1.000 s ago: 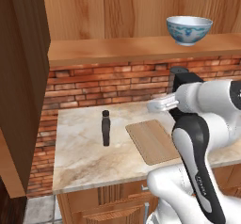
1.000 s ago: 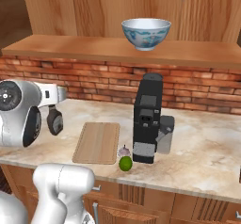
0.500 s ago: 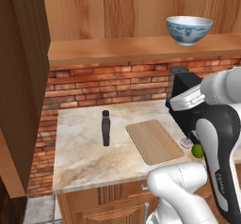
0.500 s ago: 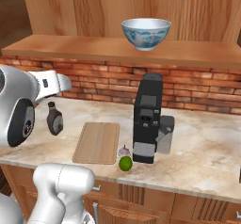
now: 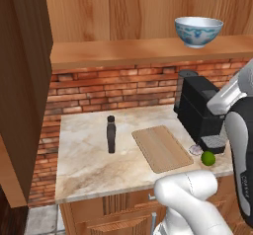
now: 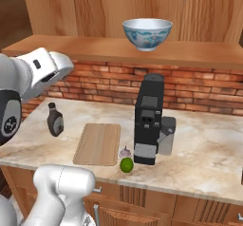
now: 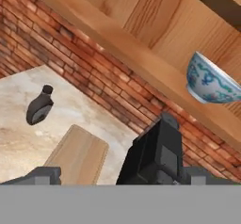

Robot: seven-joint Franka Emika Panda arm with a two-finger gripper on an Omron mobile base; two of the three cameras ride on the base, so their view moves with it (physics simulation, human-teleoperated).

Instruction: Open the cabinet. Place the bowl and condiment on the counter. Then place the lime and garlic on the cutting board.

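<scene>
Cabinet of warm brown wood (image 5: 133,51) stands open, its door (image 5: 22,86) swung out at left; the white, blue-patterned bowl (image 6: 147,34) sits on its shelf. Beige marble-look counter (image 5: 84,162) carries the black coffee machine (image 6: 148,119), the light-wood cutting board (image 6: 98,143), the dark brown condiment bottle (image 6: 55,119), the green lime (image 6: 126,164) and the whitish garlic bulb (image 6: 124,152), both off the board. Tool (image 7: 117,176) is released, empty.
</scene>
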